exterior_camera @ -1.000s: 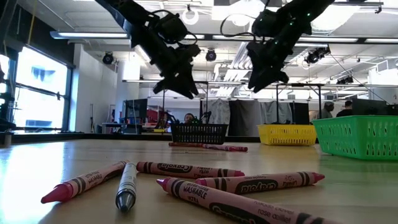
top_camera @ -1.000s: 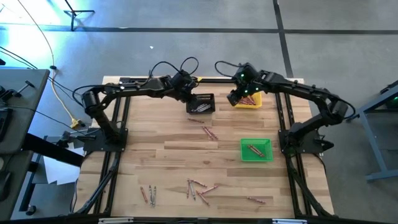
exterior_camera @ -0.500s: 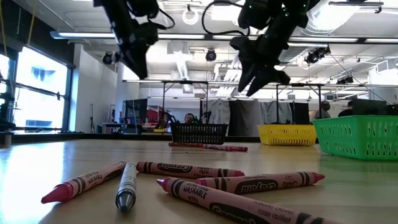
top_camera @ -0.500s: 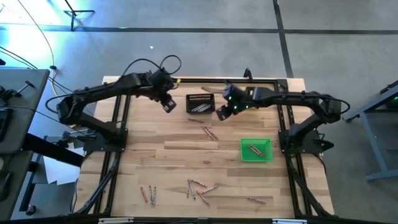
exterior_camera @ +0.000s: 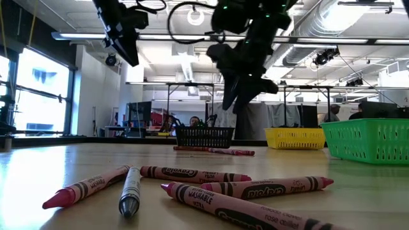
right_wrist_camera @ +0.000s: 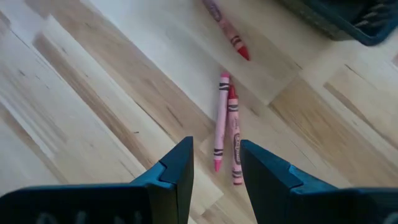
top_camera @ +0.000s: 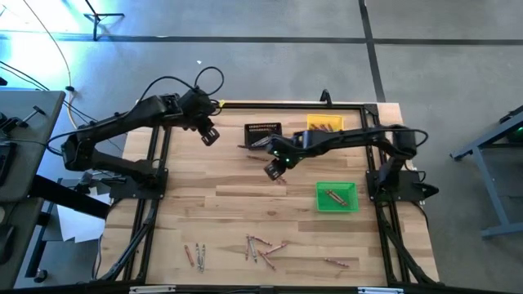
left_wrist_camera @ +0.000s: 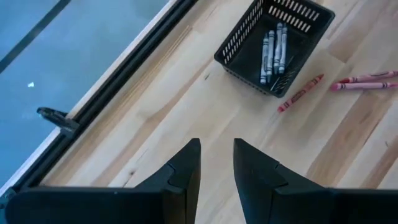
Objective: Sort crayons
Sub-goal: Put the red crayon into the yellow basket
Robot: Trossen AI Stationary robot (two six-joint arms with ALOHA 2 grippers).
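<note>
- The black bin (top_camera: 263, 135) served as the landmark; it stood at the far side of the wooden table (top_camera: 204, 212) and held a few grey crayons (left_wrist_camera: 273, 51).
- The right arm reached from its base across the table, stretched long and low, and its wrist bent downward just in front of the black bin.
- The right gripper (top_camera: 274, 169) hung above the table, pointing down at a pair of reddish-pink crayons (right_wrist_camera: 225, 128) that lay side by side, touching, near the front of the black bin.
- Its two fingers (right_wrist_camera: 177, 167) stood apart with a clear gap, and nothing was between them.
- One more red crayon (right_wrist_camera: 225, 28) lay alone on the wood, between that pair and the black bin.
- The left arm was folded back, elbow out, and the left gripper (top_camera: 209, 135) was raised in the air beside the black bin, on the side away from the yellow bin (top_camera: 324, 125).
- Its fingers (left_wrist_camera: 185, 169) were also apart, with a narrow gap, and empty.
- The yellow bin stood on the other side of the black bin, with some crayons inside.
- The green bin (top_camera: 337, 197) stood nearer the front than the black bin, toward the right arm's base, and held orange-brown crayons (top_camera: 333, 197).
- Many loose crayons (top_camera: 260, 247) were scattered far from the black bin, along the front edge of the table.
</note>
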